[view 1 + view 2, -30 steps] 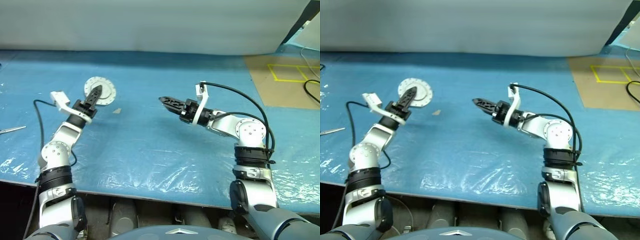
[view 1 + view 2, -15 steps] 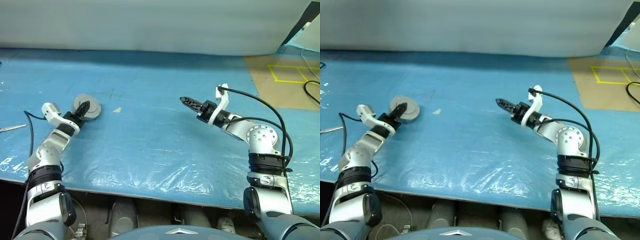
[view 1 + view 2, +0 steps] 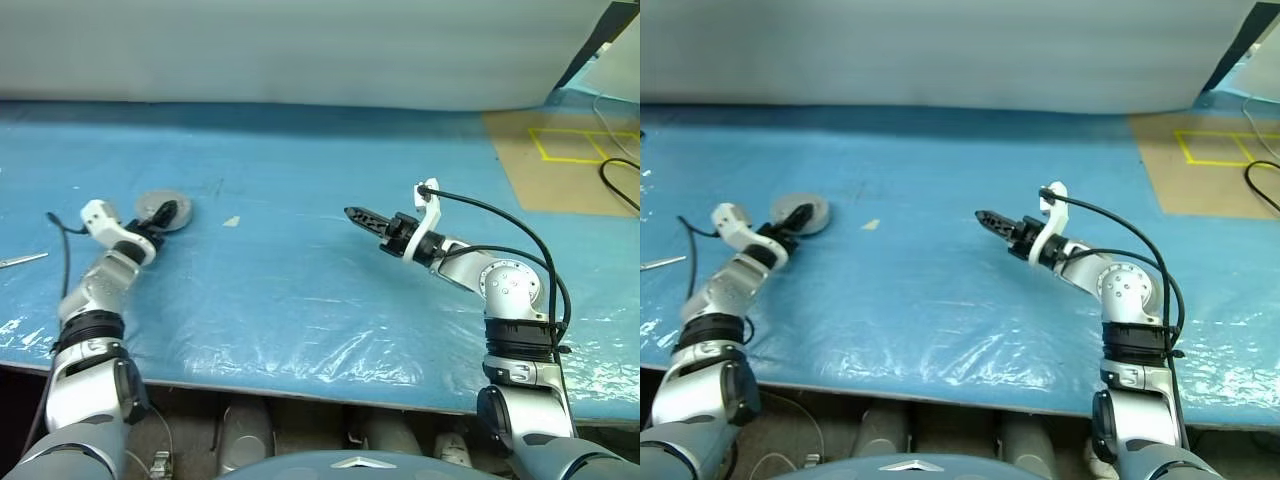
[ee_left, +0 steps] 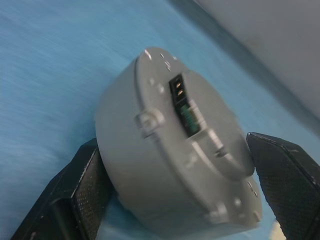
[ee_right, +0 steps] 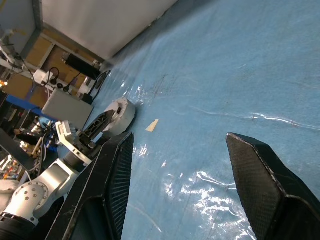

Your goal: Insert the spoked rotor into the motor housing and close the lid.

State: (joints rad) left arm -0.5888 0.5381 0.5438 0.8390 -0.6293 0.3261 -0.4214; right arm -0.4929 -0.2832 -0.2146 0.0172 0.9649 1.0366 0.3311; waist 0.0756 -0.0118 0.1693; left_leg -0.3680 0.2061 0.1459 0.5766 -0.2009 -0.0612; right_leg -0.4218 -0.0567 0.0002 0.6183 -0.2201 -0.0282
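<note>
From the head views we see one motor housing [image 3: 165, 212] lying on the blue surface [image 3: 300, 290] at the far left, its lid shut, so whatever sits inside is hidden from us. Our left pincer [image 3: 160, 216] reaches over the housing, its fingers open, and from here we cannot make out whether it touches. Our right pincer [image 3: 358, 216] hovers over the middle of the surface, well apart from the housing. One small pale scrap [image 3: 232, 221] lies just right of the housing; what it is we cannot tell. The surface is wrinkled blue plastic sheeting, a pale wall behind it, brown floor with yellow tape [image 3: 560, 146] at far right.

In the left wrist view the closed housing [image 4: 170, 145] sits between two spread fingers [image 4: 287, 175], a gap showing on one side.

In the right wrist view two fingers [image 5: 257, 175] stand wide apart around nothing.
</note>
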